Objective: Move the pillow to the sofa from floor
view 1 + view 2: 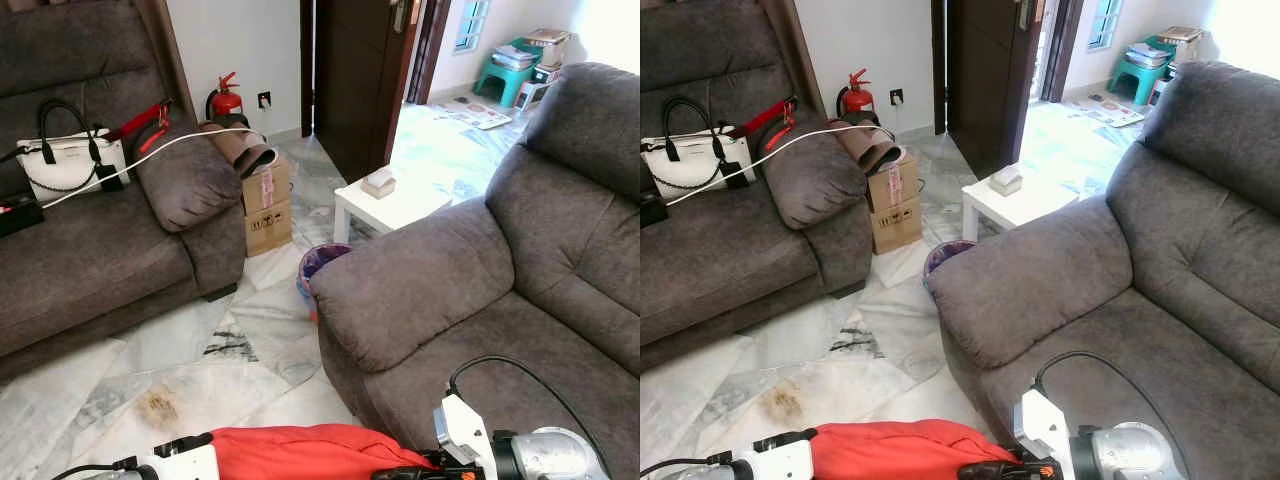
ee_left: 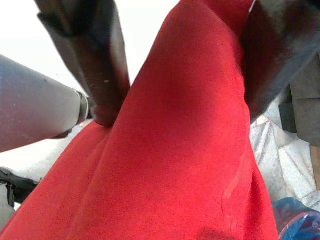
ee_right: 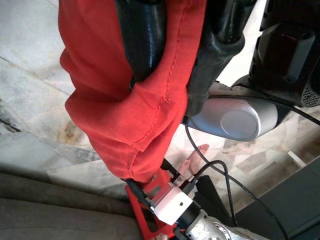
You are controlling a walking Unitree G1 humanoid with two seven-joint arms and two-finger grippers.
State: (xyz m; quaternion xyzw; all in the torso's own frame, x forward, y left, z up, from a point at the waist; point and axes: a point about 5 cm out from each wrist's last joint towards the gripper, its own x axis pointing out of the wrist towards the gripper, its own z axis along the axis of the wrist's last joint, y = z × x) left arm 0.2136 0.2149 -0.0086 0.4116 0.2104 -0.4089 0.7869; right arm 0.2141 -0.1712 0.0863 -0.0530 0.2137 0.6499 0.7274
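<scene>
My left gripper (image 2: 175,65) is clenched on the red pillow (image 2: 170,165): in the left wrist view its two black fingers (image 2: 95,65) press the cloth from both sides. My right gripper (image 3: 180,55) does the same; in the right wrist view its fingers (image 3: 142,37) pinch a folded edge of the pillow, and the rest of the cloth hangs down under them over the marble floor (image 3: 30,60).

In the left eye view the pillow (image 1: 300,450) lies along the bottom edge of the frame, stretched between my two arms, off the floor (image 1: 200,370). So the picking up is done, as I judge it.

The nearer grey sofa (image 1: 480,300) takes the right half of the frame; its armrest is in the middle and its seat is at lower right, just beside my right arm. The pillow is not yet on it. What is left is to carry the pillow over the seat, lower it there and let go with both grippers.

At upper left is another sofa (image 1: 100,250) with a white handbag (image 1: 65,160) on it.
</scene>
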